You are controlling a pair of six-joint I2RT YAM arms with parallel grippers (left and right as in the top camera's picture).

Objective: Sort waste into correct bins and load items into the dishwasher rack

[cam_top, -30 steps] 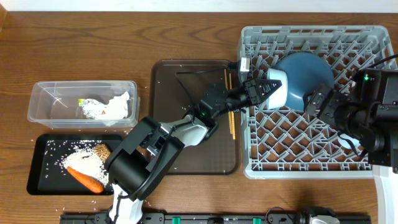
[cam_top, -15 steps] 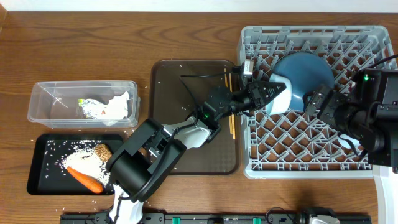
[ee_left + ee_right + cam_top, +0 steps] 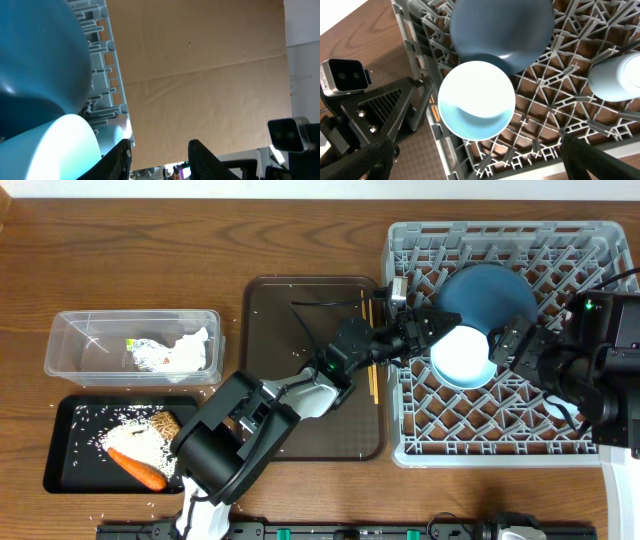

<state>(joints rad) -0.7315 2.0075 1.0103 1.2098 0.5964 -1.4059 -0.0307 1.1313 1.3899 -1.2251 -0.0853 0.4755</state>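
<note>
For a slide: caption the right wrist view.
Light blue bowl in grey rack beside blue plate; left pincer open alongside.

bowl (image 3: 463, 357) in rack (image 3: 402, 448), before plate (image 3: 490, 288) | chopsticks (image 3: 372, 385) on serving tray (image 3: 290, 380), left of rack

wood table (image 3: 150, 250) | L: clear tub (image 3: 80, 340), black tray (image 3: 62, 470) just beside | ctr: brown tray (image 3: 270, 320) | R: grey rack (image 3: 470, 450)

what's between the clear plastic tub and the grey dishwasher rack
A dark brown rectangular serving tray holding thin wooden chopsticks, seen from overhead.
</note>
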